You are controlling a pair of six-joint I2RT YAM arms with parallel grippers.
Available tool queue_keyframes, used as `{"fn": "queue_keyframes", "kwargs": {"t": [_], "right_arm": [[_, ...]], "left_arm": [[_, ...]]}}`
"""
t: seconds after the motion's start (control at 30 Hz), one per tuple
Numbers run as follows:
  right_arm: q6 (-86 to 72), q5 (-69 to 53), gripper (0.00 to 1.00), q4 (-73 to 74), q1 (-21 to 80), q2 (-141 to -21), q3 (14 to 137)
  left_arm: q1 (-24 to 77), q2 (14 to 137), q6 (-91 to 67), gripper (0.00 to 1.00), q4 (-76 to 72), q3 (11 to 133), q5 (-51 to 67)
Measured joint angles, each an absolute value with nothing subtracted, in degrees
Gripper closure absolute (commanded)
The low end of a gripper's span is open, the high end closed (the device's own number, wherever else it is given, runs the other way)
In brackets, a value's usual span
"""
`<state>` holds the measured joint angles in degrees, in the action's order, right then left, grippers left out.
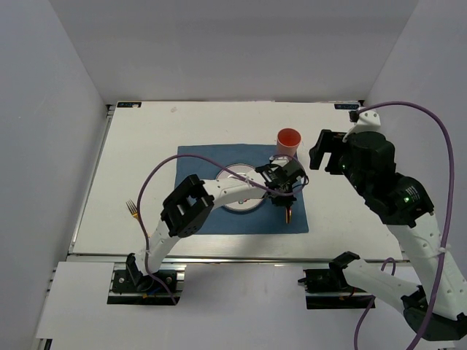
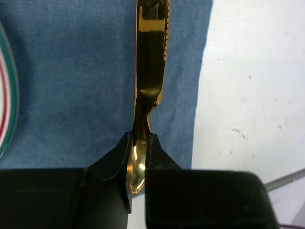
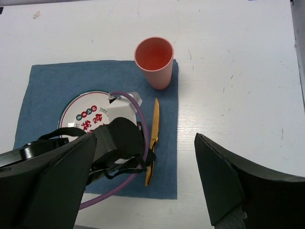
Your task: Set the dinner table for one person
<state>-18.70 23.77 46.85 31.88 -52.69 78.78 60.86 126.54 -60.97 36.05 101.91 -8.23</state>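
On the white dinner table (image 1: 139, 153) lies a blue placemat (image 1: 197, 171) with a round printed plate (image 1: 244, 191) in its middle. My left gripper (image 1: 286, 191) is shut on the handle of a gold knife (image 1: 289, 211). In the left wrist view the gripper (image 2: 139, 138) pinches the knife (image 2: 150, 62), whose blade runs along the placemat's (image 2: 86, 81) right strip, just inside the edge. My right gripper (image 1: 326, 151) hangs open and empty above the table's right side; in its own view, the gripper (image 3: 146, 137) looks down on the knife (image 3: 153, 138).
A pink cup (image 1: 288, 140) stands upright at the placemat's far right corner. A gold fork (image 1: 132, 210) lies on the bare table left of the placemat. The left arm's purple cable (image 3: 143, 143) loops beside the knife. White walls enclose the table.
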Motion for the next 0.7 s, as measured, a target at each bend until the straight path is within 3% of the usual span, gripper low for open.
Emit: {"fn": "queue_keyframes", "kwargs": {"t": [0.7], "right_arm": [[-17.47,25.43,0.11,48.10,31.88,-50.54,78.81]], "left_arm": [[60.97,133.43,-64.75,1.00,38.98,108.92,-9.65]]}}
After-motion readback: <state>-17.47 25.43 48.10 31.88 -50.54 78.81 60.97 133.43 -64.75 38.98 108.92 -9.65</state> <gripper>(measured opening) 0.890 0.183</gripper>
